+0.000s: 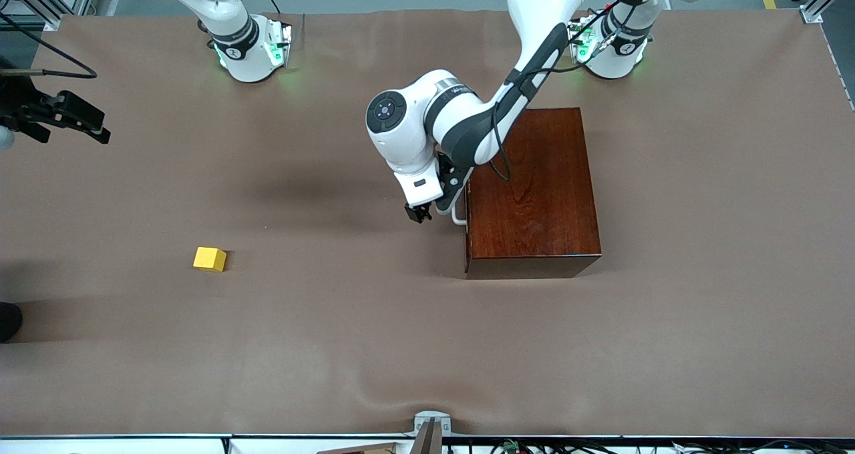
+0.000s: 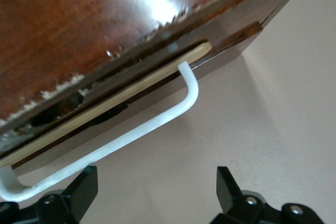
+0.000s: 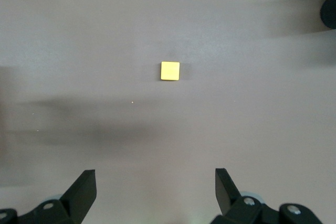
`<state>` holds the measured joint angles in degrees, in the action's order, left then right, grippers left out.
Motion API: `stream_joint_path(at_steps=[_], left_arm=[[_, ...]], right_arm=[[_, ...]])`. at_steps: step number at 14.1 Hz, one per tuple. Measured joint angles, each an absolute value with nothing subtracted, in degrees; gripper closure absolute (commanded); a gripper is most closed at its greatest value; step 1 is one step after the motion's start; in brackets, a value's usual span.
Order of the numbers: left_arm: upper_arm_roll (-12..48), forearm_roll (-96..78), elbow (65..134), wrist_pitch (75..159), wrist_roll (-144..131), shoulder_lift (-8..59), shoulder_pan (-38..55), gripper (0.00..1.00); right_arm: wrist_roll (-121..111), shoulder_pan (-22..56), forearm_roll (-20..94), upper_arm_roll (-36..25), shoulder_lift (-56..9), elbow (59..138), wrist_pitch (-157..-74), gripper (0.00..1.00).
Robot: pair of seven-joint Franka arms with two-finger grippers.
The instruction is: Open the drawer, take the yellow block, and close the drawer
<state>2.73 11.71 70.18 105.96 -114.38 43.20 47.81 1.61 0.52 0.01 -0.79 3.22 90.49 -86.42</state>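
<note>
**Drawer shut, block out on the table**

Spread across the whole scene: a brown cloth-covered table (image 1: 668, 347). Standing toward the left arm's end, a glossy dark reddish-brown wooden box (image 1: 534, 193). Seated flush in its face, a shallow light-wood drawer (image 2: 105, 109), only its pale front edge showing, so seemingly closed. Projecting from that front, a white loop handle (image 2: 157, 121), bent like a staple to give fingers something to hook.

Parked right beside that handle, the left gripper (image 1: 419, 212), jaws spread apart and clasping nothing; in the left wrist view the white bar sits just ahead of the black fingertips (image 2: 79, 190) without being pinched. Likely placed there for working the drawer.

Raised high over the right arm's end, looking straight down, the right gripper (image 3: 155, 192), wide apart and empty, waiting.

Smallest: a bright yellow cube (image 1: 210, 259), resting on bare cloth well apart from the box, nearer the front camera, outside the drawer.
</note>
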Motion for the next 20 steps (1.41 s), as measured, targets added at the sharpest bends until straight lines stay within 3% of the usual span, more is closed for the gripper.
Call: stream_joint_path(at_steps=[4,8,20], left_arm=[[2.71,11.36,69.52,104.62,-109.0,34.93,43.97,0.0],[2.69,10.84,69.62,96.25,-93.29,25.92,38.52,0.0],[2.73,5.55,71.27,82.17,-35.14,12.6,13.61,0.0]], right_arm=[[1.61,0.52,0.01,-0.82,3.22,90.46,-86.42,0.0],[1.61,0.52,0.01,-0.84,3.22,90.44,-86.42,0.0],[1.61,0.48,0.01,-1.31,3.23,90.43,-86.44,0.0]])
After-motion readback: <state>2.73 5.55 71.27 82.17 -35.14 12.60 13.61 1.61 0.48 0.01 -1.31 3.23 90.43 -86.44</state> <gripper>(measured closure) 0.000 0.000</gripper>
